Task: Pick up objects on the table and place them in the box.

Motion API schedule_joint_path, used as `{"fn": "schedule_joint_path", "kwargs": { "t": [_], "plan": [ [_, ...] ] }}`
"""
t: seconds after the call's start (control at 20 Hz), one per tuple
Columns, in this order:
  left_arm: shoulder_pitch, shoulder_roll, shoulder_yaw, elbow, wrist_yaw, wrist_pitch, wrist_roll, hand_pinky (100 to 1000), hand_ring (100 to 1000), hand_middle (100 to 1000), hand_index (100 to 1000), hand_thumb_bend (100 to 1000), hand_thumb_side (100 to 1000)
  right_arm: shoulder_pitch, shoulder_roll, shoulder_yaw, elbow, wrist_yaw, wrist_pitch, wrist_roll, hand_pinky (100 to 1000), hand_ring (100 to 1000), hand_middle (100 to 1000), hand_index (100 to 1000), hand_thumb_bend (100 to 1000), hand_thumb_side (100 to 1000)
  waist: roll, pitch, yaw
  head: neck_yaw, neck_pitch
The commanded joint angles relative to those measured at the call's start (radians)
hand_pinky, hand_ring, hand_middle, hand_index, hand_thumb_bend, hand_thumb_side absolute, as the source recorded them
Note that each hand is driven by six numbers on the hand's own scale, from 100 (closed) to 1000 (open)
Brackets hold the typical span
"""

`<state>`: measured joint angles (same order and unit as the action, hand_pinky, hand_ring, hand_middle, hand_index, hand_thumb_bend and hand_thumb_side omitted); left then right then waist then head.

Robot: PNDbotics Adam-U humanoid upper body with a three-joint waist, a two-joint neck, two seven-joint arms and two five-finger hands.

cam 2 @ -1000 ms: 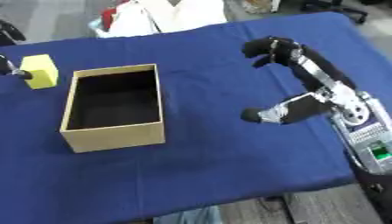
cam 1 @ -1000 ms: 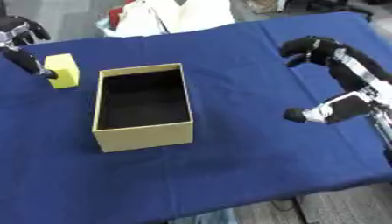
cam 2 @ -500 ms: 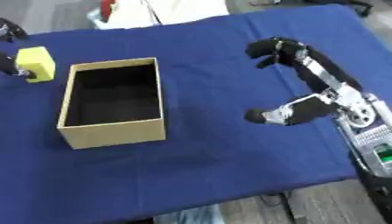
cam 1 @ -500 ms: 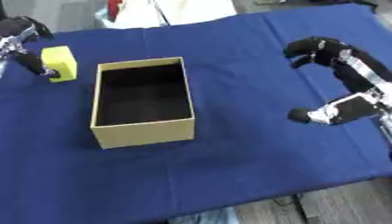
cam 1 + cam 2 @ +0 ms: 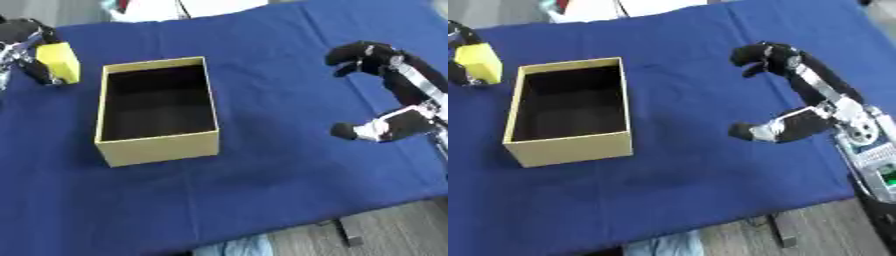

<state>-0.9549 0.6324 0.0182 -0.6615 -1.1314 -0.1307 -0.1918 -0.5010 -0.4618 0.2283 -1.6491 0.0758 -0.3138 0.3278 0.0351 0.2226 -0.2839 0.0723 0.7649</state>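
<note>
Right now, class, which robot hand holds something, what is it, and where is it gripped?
The left robot hand holds the yellow block, pinched across its sides, left of the box. The right robot hand is curled and holds nothing.

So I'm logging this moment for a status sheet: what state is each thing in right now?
Yellow block: held off to the left of the box, in the left hand's fingers.
Box: open, upright, nothing visible inside.
Left hand: fingers curled round the block.
Right hand: fingers curled, holding nothing, over the blue cloth.
</note>
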Motion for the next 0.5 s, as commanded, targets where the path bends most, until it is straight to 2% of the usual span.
{"fn": "schedule_joint_path", "kwargs": {
  "t": [0.05, 0.15, 0.25, 0.5],
  "plan": [
    [-0.01, 0.011, 0.007, -0.009, 0.004, 0.005, 0.005, 646, 480, 415, 591, 611, 100, -0.015, -0.009, -0.011, -0.005, -0.004, -0.003, 0.0, 730, 820, 778, 876, 679, 363, -0.005, -0.011, -0.002, -0.002, 0.005],
    [-0.01, 0.014, 0.011, -0.024, 0.01, 0.014, 0.031, 583, 337, 228, 481, 517, 100, -0.014, -0.008, -0.011, -0.005, -0.004, -0.002, -0.001, 730, 820, 779, 876, 674, 364, -0.006, -0.015, 0.0, -0.004, 0.005],
    [-0.01, 0.019, 0.014, -0.047, 0.024, 0.024, 0.064, 560, 284, 165, 433, 461, 100, -0.012, -0.008, -0.012, -0.003, -0.004, -0.002, -0.002, 730, 820, 779, 876, 672, 362, -0.008, -0.021, 0.005, -0.006, 0.005],
    [-0.006, 0.043, 0.003, -0.109, 0.085, 0.014, 0.104, 552, 266, 142, 413, 457, 100, -0.002, -0.009, -0.013, 0.001, -0.005, -0.001, -0.003, 730, 821, 779, 877, 669, 357, -0.013, -0.047, 0.027, -0.011, 0.005]
  ]
}}
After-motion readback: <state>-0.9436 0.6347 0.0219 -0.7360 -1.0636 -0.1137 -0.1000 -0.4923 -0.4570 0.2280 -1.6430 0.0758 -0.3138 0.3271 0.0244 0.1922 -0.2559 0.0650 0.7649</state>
